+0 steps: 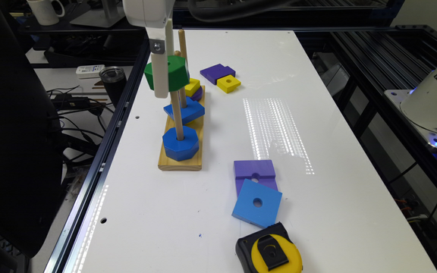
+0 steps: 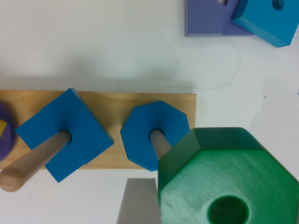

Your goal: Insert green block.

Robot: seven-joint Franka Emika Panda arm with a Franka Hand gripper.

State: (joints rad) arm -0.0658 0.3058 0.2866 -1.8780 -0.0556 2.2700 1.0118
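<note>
The green block (image 1: pixel 173 74) (image 2: pixel 229 179) hangs in the air with my gripper (image 1: pixel 166 85) shut on it; one grey finger (image 2: pixel 138 200) shows beside it in the wrist view. It hovers high over the near end of the wooden base (image 1: pixel 178 163) (image 2: pixel 117 102). Below it a blue octagonal block (image 1: pixel 180 144) (image 2: pixel 154 133) sits on the near peg (image 1: pixel 176 113) (image 2: pixel 161 142). That peg's top is hidden behind the green block. The block's round hole (image 2: pixel 227 212) looks empty and lies to one side of the peg.
A blue square (image 1: pixel 184 110) (image 2: pixel 63 133) sits on the middle peg, yellow and purple pieces (image 1: pixel 192 88) on the far one. Loose purple (image 1: pixel 254 170) and blue (image 1: pixel 257 203) squares and a tape measure (image 1: pixel 269 252) lie nearer. Purple (image 1: pixel 216 72) and yellow (image 1: pixel 228 83) pieces lie farther back.
</note>
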